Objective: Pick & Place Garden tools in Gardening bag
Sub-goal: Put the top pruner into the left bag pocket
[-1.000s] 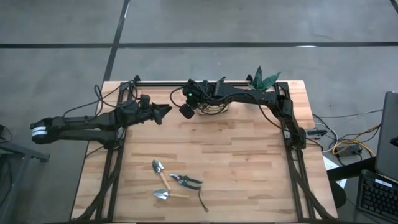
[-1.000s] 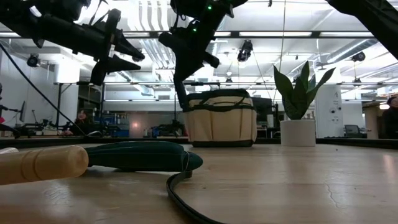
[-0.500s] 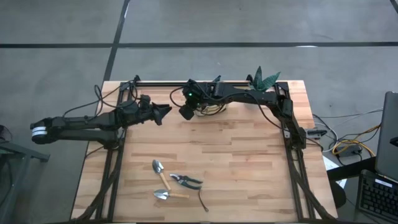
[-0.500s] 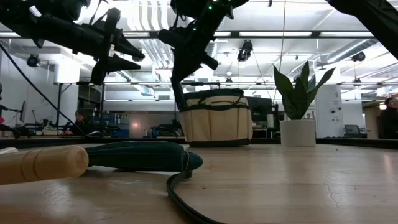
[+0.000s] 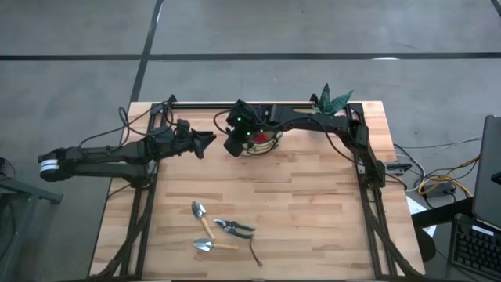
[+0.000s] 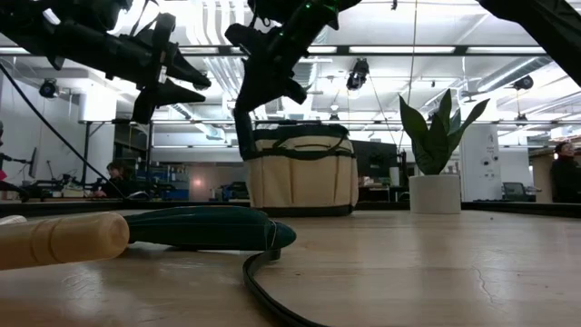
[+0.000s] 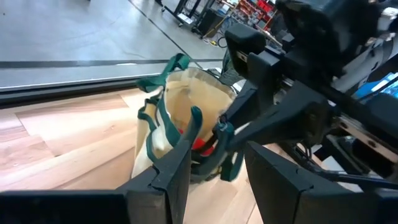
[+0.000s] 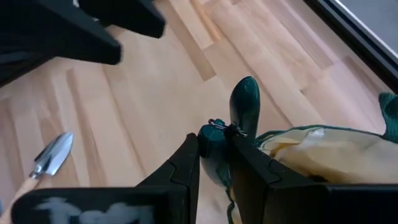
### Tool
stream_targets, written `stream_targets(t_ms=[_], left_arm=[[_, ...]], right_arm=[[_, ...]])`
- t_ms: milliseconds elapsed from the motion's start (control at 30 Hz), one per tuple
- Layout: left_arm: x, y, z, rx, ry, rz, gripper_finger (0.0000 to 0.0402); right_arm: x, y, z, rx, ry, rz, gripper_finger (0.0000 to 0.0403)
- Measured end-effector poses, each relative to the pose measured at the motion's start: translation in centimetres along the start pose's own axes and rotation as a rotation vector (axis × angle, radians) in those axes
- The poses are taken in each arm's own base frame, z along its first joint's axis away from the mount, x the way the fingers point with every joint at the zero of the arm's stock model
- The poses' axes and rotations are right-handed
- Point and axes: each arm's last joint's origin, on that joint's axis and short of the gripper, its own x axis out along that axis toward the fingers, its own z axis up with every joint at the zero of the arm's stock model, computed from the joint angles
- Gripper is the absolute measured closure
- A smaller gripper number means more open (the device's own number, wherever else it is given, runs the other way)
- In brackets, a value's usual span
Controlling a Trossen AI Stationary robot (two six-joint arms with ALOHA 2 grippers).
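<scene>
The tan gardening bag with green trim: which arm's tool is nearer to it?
Right. The right tool is shut on the green handle of the tan gardening bag with green trim; the left tool hangs open beside it, apart.

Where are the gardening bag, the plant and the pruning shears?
gardening bag (image 6: 300, 182), low view, tan side wall.
plant (image 6: 434, 127), low view, green leaves.
pruning shears (image 5: 233, 227), high view, the pivot area.

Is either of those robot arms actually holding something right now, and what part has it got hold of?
Yes. The right gripper is pinching the gardening bag by its dark green loop handle. The left gripper hangs open beside it, holding nothing.
</scene>
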Motion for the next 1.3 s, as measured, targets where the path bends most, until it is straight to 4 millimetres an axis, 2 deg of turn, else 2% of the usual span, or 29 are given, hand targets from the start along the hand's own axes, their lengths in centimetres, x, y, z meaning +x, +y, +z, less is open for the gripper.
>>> stream_targets(t_ms=[233, 500, 767, 967, 1300], left_arm=[[0.0, 0.0, -0.1, 0.02, 0.012, -0.016, 0.0246], [0.0, 0.0, -0.1, 0.021, 0.012, -0.016, 0.0246], [0.0, 0.0, 0.0, 0.021, 0.012, -0.016, 0.0246], [0.0, -0.1, 0.0, 0.041, 0.009, -0.017, 0.0246], [-0.1, -0.3, 0.3, 0.057, -0.022, -0.038, 0.0246]], right_arm=[[-0.4, 0.8, 0.1, -0.104, -0.018, 0.015, 0.0338], [-0.5, 1.8, -0.4, -0.175, -0.028, -0.047, 0.0338], [-0.6, 2.2, -0.5, -0.143, -0.066, -0.139, 0.0338], [-0.6, 2.1, -0.5, -0.042, -0.078, -0.183, 0.0338], [-0.1, 1.7, -1.2, -0.001, -0.059, -0.224, 0.0338]])
